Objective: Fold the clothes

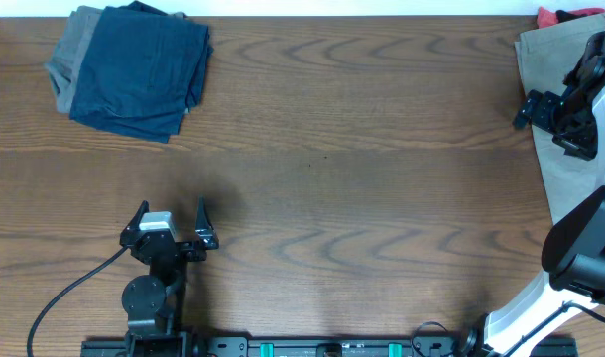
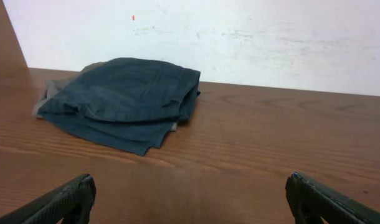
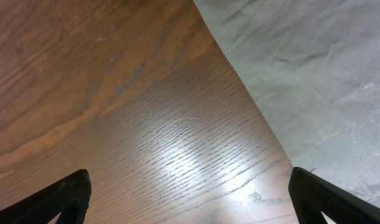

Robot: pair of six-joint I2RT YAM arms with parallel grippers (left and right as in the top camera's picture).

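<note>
Two stacked shorts (image 1: 134,69) far-left | wood-grain table (image 1: 332,178) | white wall (image 2: 271,37) behind

No word, label, brand or number can be read in any view (the teal marks (image 1: 267,348) on the black rail (image 1: 382,346), bottom edge of the overhead frame, are too small to make out).

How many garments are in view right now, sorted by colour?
navy-blue shorts, folded: 1
grey garment, under the navy pair: 1
tan-khaki garment, at the right edge: 1
red cloth, only a sliver showing at the far right corner: 1
Total: 4
</note>
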